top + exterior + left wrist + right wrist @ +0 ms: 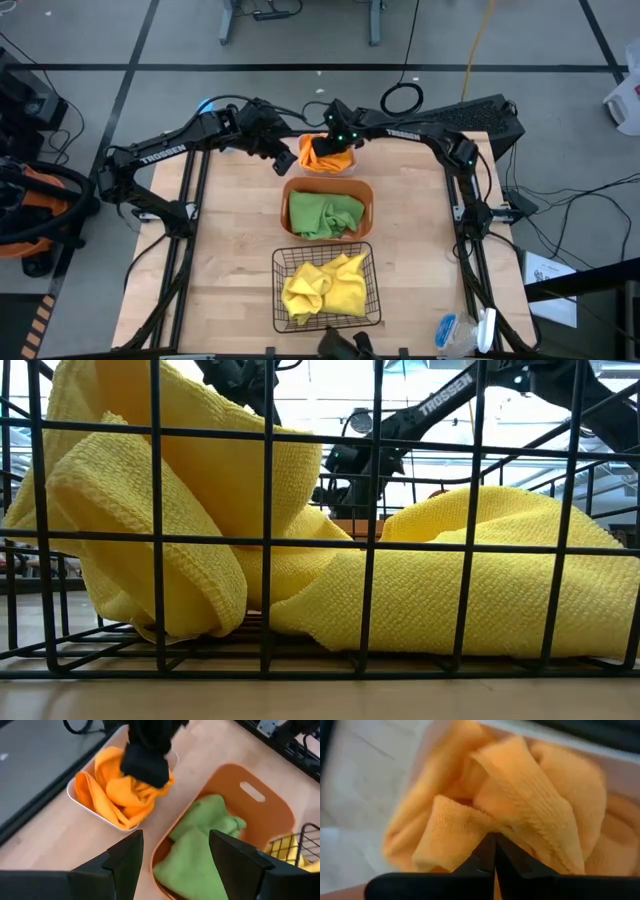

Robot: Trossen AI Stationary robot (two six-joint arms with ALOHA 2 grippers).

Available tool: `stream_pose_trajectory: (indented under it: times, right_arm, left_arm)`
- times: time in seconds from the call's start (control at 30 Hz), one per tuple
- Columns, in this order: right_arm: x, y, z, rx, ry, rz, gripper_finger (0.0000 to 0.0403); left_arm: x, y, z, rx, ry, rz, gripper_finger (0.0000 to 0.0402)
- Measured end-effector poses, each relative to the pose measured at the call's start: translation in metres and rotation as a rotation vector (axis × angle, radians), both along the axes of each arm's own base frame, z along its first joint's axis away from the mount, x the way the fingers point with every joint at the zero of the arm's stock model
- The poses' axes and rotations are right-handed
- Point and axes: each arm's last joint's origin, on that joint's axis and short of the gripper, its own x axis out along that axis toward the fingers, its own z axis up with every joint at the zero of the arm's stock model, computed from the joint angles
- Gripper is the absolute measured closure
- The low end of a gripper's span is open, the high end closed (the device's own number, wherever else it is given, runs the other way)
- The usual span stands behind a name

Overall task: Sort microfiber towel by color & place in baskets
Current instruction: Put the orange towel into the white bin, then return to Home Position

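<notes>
The three baskets sit in a line down the middle of the worktop point(210, 250), one colour in each, so the sorting looks all but done. The black wire basket point(282, 262) at six o'clock holds the yellow towels point(325, 288), the orange tub point(366, 195) in the centre holds the green towels point(325, 213), and the small white bin point(85, 805) at twelve o'clock holds the orange towels point(112, 792). The right claw point(340, 140) reaches down into the white bin, its fingers pressed together with the tips buried in the orange cloth; whether they pinch a fold or only push the pile down so it stays inside the rim I cannot tell. The left claw point(283, 160) hangs just beside that bin at about nine o'clock of it, fingers spread and empty, probably waiting clear. A blue-capped bottle point(448, 332) lies apart at the five o'clock corner, no part of the sort.
</notes>
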Motion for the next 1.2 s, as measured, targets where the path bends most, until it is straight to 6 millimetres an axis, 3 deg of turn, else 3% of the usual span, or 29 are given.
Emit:
stream_pose_trajectory:
  times: [0.23, 0.37, 0.5, 0.63, 0.83, 1.0, 1.2]
  right_arm:
    - [0.002, -0.003, -0.019, 0.004, 0.049, -0.013, 0.0403]
    - [-0.004, -0.004, -0.001, -0.028, 0.027, -0.001, 0.0403]
    - [-0.018, -0.004, 0.033, -0.077, -0.022, 0.056, 0.0403]
    - [-0.033, 0.003, 0.070, -0.129, -0.124, 0.232, 0.0403]
    - [-0.064, 0.040, 0.152, -0.446, -0.325, 0.625, 0.0403]
    - [-0.101, 0.082, 0.207, -0.672, -0.386, 0.784, 0.0403]
    - [-0.147, 0.128, 0.235, -0.690, -0.443, 0.809, 0.0403]
  left_arm:
    - [0.000, 0.000, 0.000, 0.015, 0.000, 0.014, 0.0169]
    - [-0.002, 0.000, -0.002, 0.061, 0.048, -0.012, 0.0169]
    - [-0.003, 0.001, -0.002, 0.073, 0.062, 0.014, 0.0169]
    - [0.000, 0.002, 0.001, 0.103, 0.025, -0.002, 0.0169]
    - [0.005, 0.003, 0.007, 0.165, -0.049, -0.122, 0.0187]
    - [0.010, -0.001, 0.020, 0.169, -0.206, -0.227, 0.0242]
    - [0.001, -0.011, 0.031, 0.182, -0.251, -0.303, 0.0349]
